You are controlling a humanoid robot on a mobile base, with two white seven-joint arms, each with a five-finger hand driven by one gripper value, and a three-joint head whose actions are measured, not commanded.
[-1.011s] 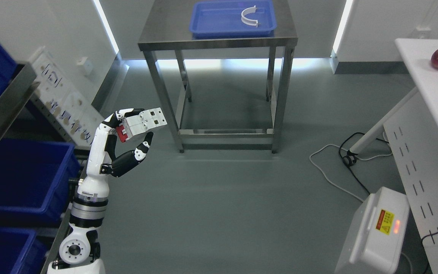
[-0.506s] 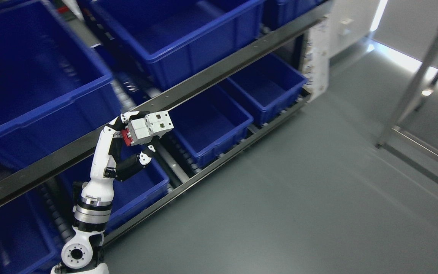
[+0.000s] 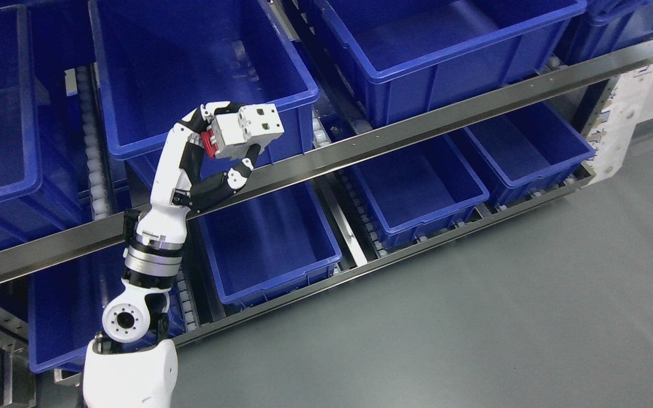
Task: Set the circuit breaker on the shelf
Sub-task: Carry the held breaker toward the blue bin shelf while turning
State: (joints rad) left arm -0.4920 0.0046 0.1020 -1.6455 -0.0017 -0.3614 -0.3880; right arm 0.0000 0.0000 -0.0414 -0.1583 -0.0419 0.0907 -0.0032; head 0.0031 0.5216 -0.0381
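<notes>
Circuit breaker (image 3: 247,130): white-grey casing, red switch end. Left hand (image 3: 213,156): white shells, black joints and fingers (image 3: 230,178). Bins (image 3: 190,73): uniform deep blue. Shelf (image 3: 417,136) rail: dull silver-grey metal. Floor (image 3: 474,317): plain grey-green. Shelf end panel (image 3: 627,119): white, small dark markings.

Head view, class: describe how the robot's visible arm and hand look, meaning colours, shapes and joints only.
The left arm has glossy white shells with black joint sections, a ribbed silver wrist ring, and a round white elbow disc with small holes. The left hand has white and black segmented fingers. No cables or markings show.
</notes>
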